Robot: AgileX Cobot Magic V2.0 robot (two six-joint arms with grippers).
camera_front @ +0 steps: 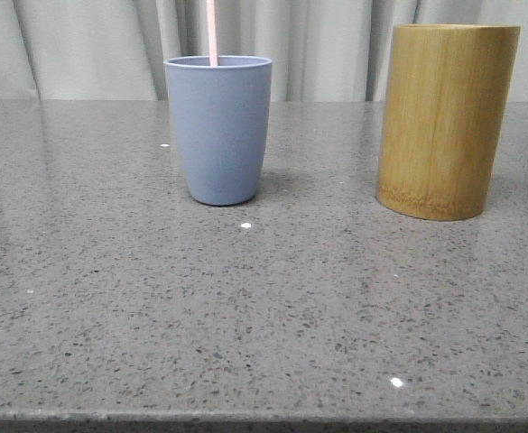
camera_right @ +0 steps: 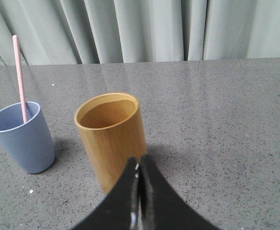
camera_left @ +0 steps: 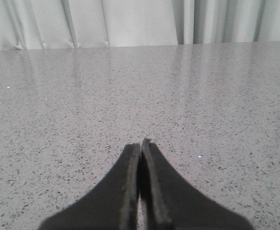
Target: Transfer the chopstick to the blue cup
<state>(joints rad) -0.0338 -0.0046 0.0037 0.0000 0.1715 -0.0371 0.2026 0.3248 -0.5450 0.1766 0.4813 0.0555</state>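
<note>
The pale pink chopstick [camera_front: 212, 32] stands inside the blue cup [camera_front: 219, 131], rising above its rim at the back left of the table. The right wrist view shows the same chopstick [camera_right: 19, 76] leaning in the blue cup [camera_right: 22, 136]. My right gripper [camera_right: 140, 160] is shut with nothing between its fingers and hangs in front of the bamboo holder. My left gripper [camera_left: 141, 143] is shut and empty over bare grey tabletop, away from both cups.
A taller tan bamboo holder [camera_front: 447, 117] stands to the right of the blue cup, and its inside [camera_right: 107, 112] looks empty. The speckled grey table [camera_front: 245, 316] runs to a front edge. Pale curtains hang behind.
</note>
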